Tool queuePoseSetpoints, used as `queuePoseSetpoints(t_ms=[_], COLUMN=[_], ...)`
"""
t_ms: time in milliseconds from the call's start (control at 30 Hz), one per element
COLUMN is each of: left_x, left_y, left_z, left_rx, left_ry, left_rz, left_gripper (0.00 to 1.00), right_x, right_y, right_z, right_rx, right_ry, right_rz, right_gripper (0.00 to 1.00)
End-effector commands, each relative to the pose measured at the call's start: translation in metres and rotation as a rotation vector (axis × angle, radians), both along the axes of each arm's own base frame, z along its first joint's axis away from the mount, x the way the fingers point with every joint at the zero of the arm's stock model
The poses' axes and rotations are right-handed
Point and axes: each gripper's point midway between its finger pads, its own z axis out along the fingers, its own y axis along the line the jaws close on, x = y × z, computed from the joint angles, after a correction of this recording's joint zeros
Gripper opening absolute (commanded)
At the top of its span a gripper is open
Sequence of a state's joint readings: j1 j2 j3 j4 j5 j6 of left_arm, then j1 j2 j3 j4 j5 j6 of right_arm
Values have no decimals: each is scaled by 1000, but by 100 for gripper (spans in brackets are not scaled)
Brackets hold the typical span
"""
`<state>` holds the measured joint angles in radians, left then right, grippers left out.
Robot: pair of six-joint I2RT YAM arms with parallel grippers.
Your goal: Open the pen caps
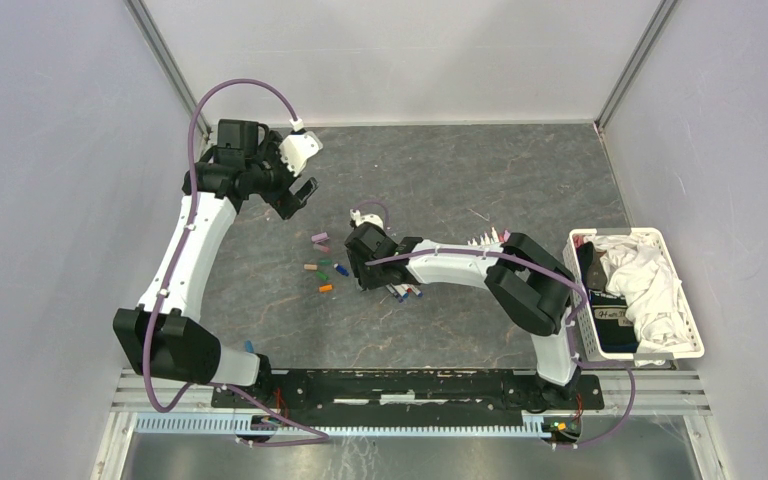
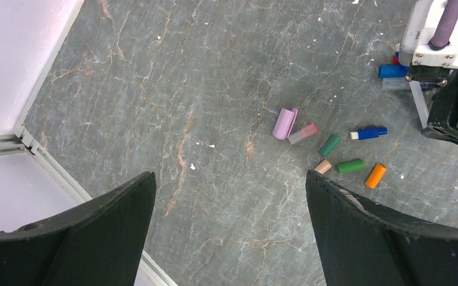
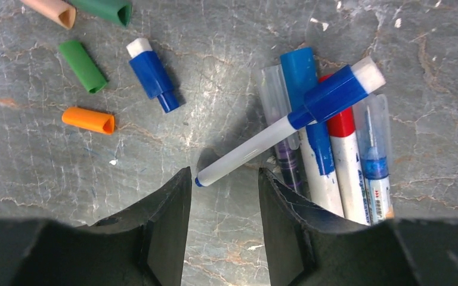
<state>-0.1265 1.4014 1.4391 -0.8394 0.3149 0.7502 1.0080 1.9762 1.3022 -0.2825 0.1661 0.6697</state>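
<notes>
L end effector [image 2: 229, 176] wide open near caps [image 2: 350, 165]; R end effector [image 3: 223, 173] open astride blue pen [image 3: 256, 146] tip.

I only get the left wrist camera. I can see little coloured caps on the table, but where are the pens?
Observer: A bunch of pens lies side by side right under the right pincer.
Kid: Do any have their caps on?
Observer: Yes, one with a blue cap lies slanted across the others.
Kid: Is the pincer squeezing it?
Observer: No. Its jaws are apart, and that pen's other end lies between them.
</notes>
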Motion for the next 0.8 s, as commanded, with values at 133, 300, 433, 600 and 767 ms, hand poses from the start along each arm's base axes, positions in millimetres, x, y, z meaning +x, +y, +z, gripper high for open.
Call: queuePoseSetpoints(t_ms=[133, 300, 433, 600, 767], left_x=[-2, -5, -5, -9, -15], left_y=[-2, -3, -4, -7, -12], left_z=[10, 9, 9, 6, 1], left_rx=[-10, -10, -13, -22, -36], left_ry=[-19, -11, -7, 15, 46], left_rz=[-27, -39, -46, -69, -100], left_gripper=[100, 100, 100, 100, 100], right_x=[23, 28, 28, 28, 31], right_y=[4, -1, 2, 6, 7], right_z=[4, 0, 0, 10, 33], right_rx=[-21, -36, -27, -2, 38], right_ry=[-61, -81, -88, -108, -153], right_rz=[-97, -131, -138, -138, -134], right_gripper=[49, 45, 36, 21, 6])
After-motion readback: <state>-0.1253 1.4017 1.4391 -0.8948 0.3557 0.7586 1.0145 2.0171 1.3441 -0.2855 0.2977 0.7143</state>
